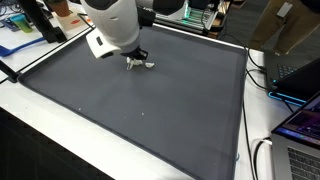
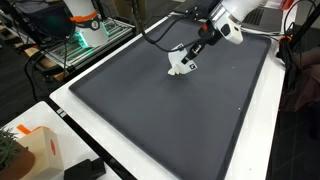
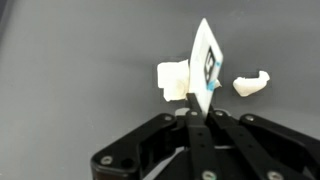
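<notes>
Jaws fully closed, pinching white card (image 3: pixel 207 62) upright between tips; white block (image 3: pixel 172 80) just beside, on grey mat (image 3: pixel 70 80).

Under the fingers (image 3: pixel 196 128) you've got a dark grey mat (image 1: pixel 150 110). It spreads well out from them on every side, w/ a thin black border. The mat lies on a white table (image 2: pixel 140 150).

Well apart from the fingers, past the mat's edge in an exterior view, you'll see:
- a laptop (image 1: pixel 300 150) w/ a purple-lit screen
- a dark device (image 1: pixel 295 75) w/ a blue glow near it
- a pale cable (image 1: pixel 262 155) btwn mat and laptop

Also far from the fingers, at the table corner in an exterior view:
- an orange-and-white box (image 2: pixel 40 150)
- a green plant (image 2: pixel 7 152) just beside it
- a black item (image 2: pixel 85 170), too small to ID

Green-lit gear (image 2: pixel 88 32) stands off the table, well apart from the fingers.
</notes>
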Motion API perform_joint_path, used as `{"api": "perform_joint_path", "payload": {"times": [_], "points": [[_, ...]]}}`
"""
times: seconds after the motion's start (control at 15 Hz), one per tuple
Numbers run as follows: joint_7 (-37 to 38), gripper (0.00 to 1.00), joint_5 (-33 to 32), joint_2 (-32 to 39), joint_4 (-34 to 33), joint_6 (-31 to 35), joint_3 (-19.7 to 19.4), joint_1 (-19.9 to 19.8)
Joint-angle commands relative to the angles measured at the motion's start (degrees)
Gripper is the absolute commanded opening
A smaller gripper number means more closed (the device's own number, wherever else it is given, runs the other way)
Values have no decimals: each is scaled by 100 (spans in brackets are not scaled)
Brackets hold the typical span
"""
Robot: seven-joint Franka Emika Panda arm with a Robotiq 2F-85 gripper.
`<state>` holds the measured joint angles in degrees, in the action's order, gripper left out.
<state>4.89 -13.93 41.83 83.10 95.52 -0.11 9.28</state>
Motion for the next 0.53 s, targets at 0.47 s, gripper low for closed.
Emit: {"api": "perform_joint_path", "payload": {"times": [0.47], "points": [[-41,1,787,-395,978,1249,20,-605]]}}
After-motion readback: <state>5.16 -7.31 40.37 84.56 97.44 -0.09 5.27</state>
